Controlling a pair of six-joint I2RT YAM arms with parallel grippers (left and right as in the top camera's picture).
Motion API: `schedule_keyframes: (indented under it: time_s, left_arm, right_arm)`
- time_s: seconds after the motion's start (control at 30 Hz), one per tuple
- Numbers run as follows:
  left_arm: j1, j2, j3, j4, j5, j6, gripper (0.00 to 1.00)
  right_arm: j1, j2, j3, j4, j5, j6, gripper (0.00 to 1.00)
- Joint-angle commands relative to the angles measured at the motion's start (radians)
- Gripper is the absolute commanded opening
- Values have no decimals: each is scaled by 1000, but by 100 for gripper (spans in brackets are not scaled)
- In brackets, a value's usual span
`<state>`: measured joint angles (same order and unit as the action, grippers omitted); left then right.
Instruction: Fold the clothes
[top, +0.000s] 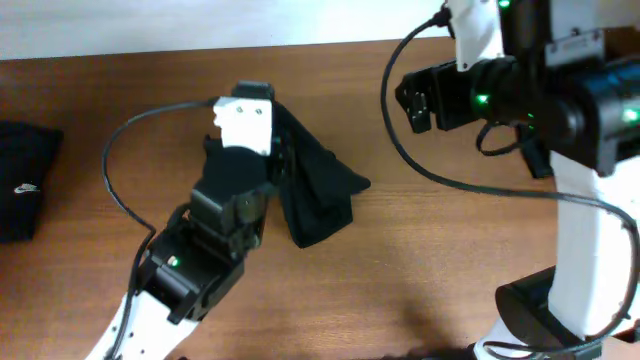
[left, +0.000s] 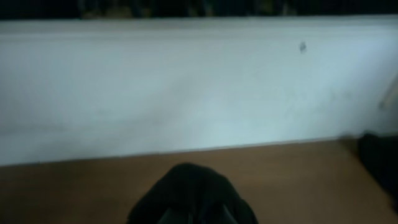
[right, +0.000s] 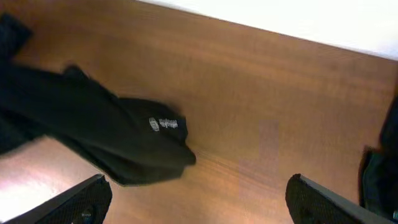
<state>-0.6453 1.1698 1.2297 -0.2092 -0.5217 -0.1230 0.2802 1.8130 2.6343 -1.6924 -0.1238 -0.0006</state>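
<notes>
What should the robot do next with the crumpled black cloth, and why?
Probably bring the open right gripper down to the loose end of the black cloth. The left gripper looks shut on its other edge, and it hangs bunched in the air, so a second hold seems needed to spread it flat.

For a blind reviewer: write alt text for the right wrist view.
A rumpled black garment with a small white logo hangs over the left of a wooden table. The right gripper, jaws open and empty, frames the bottom edge.

A robotics lab: robot arm (top: 560, 110) at wooden table (top: 430, 270), white wall (left: 186, 87).
</notes>
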Motion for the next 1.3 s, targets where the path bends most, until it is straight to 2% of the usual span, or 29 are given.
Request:
schedule_keyframes:
  time_s: [0.0,0.1,0.17,0.23,0.43,0.57,0.7,0.83,1.1,1.13,1.27]
  left_arm:
    - [34,-1,16,89,-18,4,0]
    - [58,11,16,190,-18,4,1]
    - [74,25,16,259,-19,5,0]
    - [92,39,16,314,-19,5,0]
    - [148,87,16,420,-18,5,0]
    - [159,115,16,464,-18,5,1]
    - [159,137,16,542,-18,5,1]
    - [163,145,17,612,-18,5,0]
    - [200,145,17,665,-18,5,0]
    - [204,145,17,661,-18,5,1]
    - [205,145,17,658,-16,5,1]
  right_arm:
    - [-1,9,-59,-6,5,-7,94]
    - [2,9,-128,-6,5,-7,90]
    - [7,9,-176,-6,5,-8,78]
    - [9,9,-225,-6,5,-8,70]
    - [48,9,-333,11,5,-8,68]
    - [111,9,-387,77,5,-1,60]
    - [180,9,-458,156,41,132,53]
    - [245,9,-558,230,166,259,53]
    - [423,9,-814,494,235,431,52]
    - [452,9,-845,528,267,466,49]
    - [553,9,-915,590,396,657,16]
